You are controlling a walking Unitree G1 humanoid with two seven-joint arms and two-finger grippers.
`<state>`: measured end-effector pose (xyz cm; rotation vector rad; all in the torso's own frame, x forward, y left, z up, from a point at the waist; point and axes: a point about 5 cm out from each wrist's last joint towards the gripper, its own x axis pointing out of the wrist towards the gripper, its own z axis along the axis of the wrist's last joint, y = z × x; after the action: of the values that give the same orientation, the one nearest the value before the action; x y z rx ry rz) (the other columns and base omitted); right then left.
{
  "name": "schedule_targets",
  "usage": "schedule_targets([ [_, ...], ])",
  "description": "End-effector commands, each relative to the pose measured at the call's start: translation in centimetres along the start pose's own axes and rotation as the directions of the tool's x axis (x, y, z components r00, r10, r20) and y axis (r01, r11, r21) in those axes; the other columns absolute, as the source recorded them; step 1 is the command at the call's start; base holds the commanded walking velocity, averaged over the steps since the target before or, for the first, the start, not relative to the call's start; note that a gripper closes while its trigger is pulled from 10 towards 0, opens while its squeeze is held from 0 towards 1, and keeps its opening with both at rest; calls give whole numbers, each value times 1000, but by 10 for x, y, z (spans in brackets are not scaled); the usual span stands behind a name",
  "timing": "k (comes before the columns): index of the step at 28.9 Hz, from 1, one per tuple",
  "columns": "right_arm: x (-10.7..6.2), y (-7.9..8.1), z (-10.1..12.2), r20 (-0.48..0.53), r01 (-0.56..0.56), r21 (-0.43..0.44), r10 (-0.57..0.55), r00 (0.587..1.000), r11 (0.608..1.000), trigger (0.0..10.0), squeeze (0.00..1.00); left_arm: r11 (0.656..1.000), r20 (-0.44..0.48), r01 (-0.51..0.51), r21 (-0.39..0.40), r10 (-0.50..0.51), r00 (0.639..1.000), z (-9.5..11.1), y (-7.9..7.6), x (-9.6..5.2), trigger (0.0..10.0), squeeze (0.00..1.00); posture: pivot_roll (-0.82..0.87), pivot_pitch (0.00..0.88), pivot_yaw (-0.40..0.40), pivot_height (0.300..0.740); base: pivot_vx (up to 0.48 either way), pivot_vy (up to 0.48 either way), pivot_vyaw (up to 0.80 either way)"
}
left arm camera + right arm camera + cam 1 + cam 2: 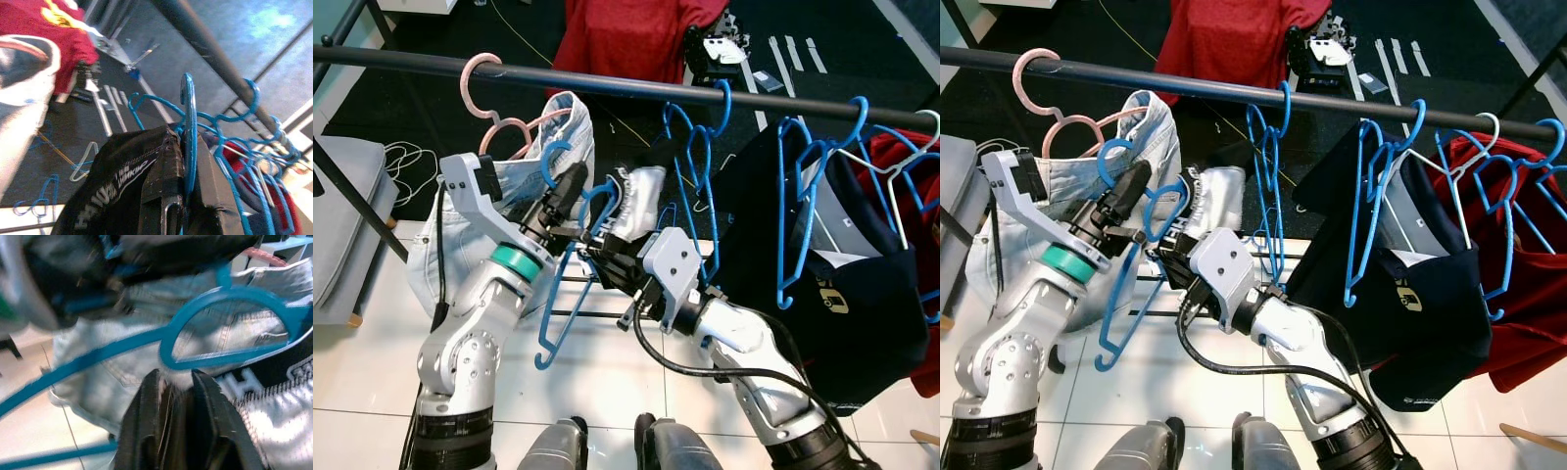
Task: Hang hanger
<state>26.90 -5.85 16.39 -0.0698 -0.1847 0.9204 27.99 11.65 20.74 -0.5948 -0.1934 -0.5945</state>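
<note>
Blue hanger (pixel 570 294): below the black rail (pixel 607 83), unhung, long axis slanting down toward the floor, hook uppermost.
Left pincer (pixel 570 188): clamped on the hanger's neck.
Right pincer (pixel 599 257): beside the hanger's shoulder; grip cannot be told.

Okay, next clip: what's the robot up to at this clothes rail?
Both grippers are working on one blue hanger below the rail. The left gripper is shut on it near its hook. The right gripper meets it lower down beside a grey-and-black garment. The hook is not yet on the rail.
</note>
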Motion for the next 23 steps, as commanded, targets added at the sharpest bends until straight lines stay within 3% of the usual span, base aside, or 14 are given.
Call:
schedule_targets([
  [1, -3, 2, 6, 39, -37, 61, 34, 999, 997, 10000, 1000, 997, -5, 66, -36, -66, 998, -2, -6, -4, 10000, 0, -86, 112, 11, 740, 0, 0, 0],
  [6, -10, 11, 16, 61, -167, 115, 160, 985, 979, 10000, 1000, 993, 4, 106, -52, -106, 994, -1, -5, -8, 10000, 0, -91, 112, 7, 740, 0, 0, 0],
  [7, -14, 15, 18, 55, -218, 125, 212, 976, 968, 10000, 0, 993, 8, 109, -45, -109, 994, 0, -2, -9, 10000, 0, -91, 112, 7, 740, 0, 0, 0],
  [11, -21, 18, 19, 36, -279, 133, 276, 960, 951, 10000, 0, 993, 5, 118, -30, -118, 993, 1, 1, -10, 10000, 0, -95, 108, 3, 740, 0, 0, 0],
  [12, -31, 21, 18, 0, -334, 136, 337, 941, 933, 10000, 0, 991, -11, 131, 2, -131, 991, 1, 6, -13, 10000, 0, -96, 108, 3, 740, 0, 0, 0],
  [16, -49, 20, 16, -69, -392, 136, 404, 912, 910, 10000, 0, 988, -33, 138, 65, -137, 990, 5, 17, -18, 10000, 0, -104, 107, 5, 740, 0, 0, 0],
  [19, -54, 18, 16, -88, -398, 133, 411, 908, 908, 10000, 0, 988, -32, 128, 88, -125, 992, 9, 23, -19, 10000, 0, -109, 106, 7, 740, 0, 0, 0],
  [23, -58, 2, 27, -86, -338, 99, 346, 934, 936, 10000, 0, 988, -24, 63, 143, -60, 998, 16, 43, -26, 10000, 0, -116, 103, 2, 740, 0, 0, 0],
])
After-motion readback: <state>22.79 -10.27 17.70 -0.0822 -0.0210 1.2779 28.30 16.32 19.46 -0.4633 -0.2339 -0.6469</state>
